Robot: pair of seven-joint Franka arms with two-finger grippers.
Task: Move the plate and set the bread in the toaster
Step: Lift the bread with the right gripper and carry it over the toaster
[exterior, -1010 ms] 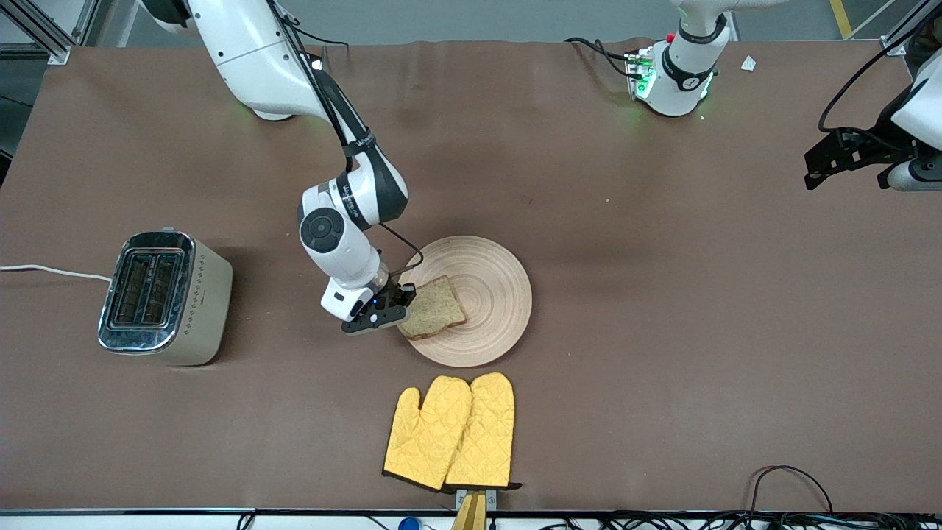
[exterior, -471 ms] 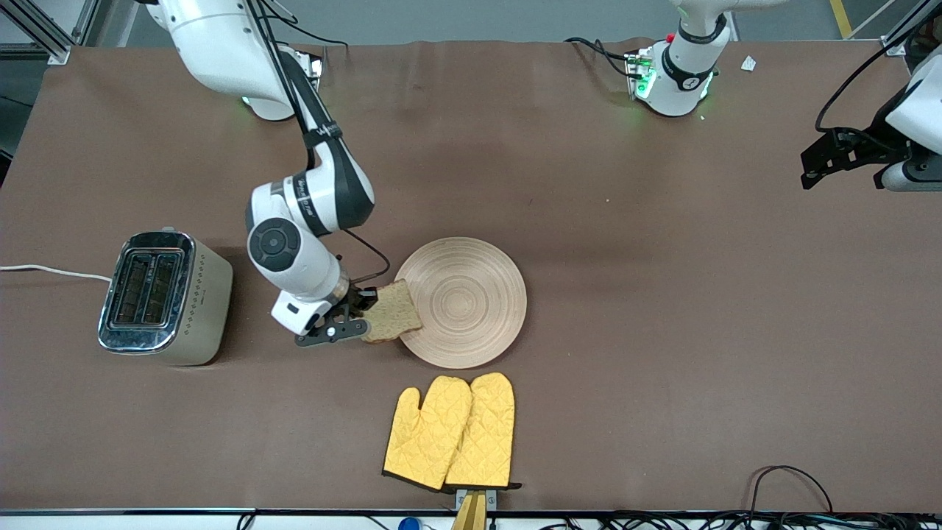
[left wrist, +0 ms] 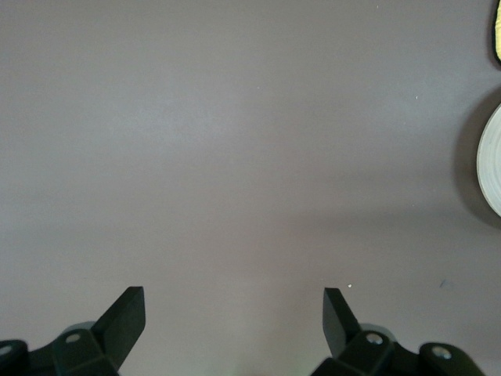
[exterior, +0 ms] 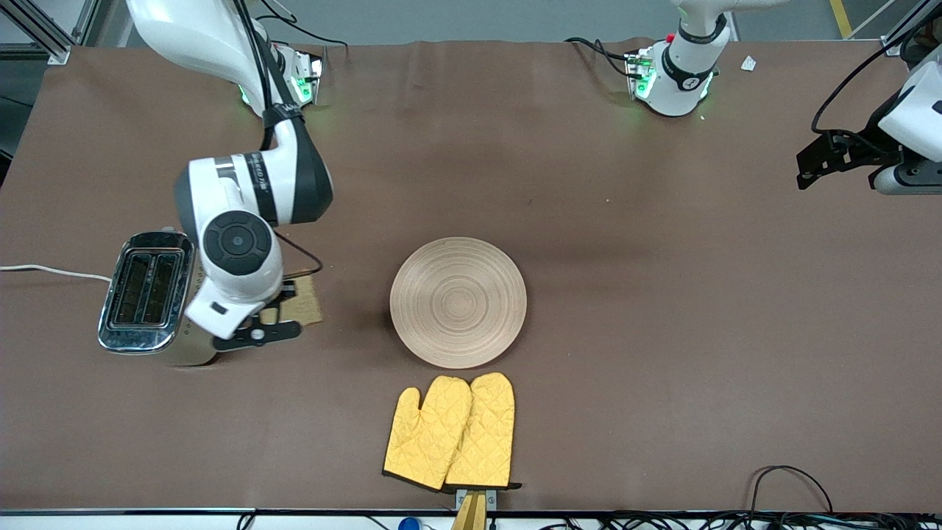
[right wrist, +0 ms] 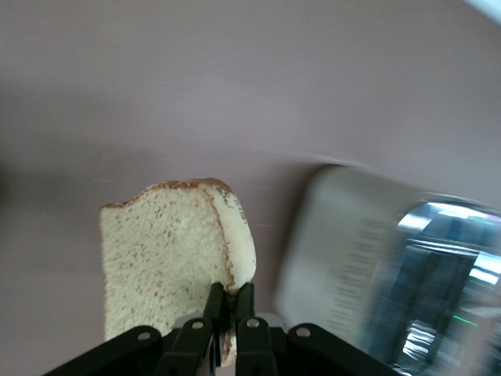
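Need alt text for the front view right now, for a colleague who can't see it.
The right pincer holds the bread in the air beside the toaster. The bare plate sits mid-table, yellow oven mitts nearer the camera. The left pincer, open, waits at its table end.

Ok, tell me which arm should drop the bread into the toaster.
Right. Its claw is shut on the bread, held in the air beside the toaster. The left claw is open, holds nothing, and waits at the left arm's end of the table.
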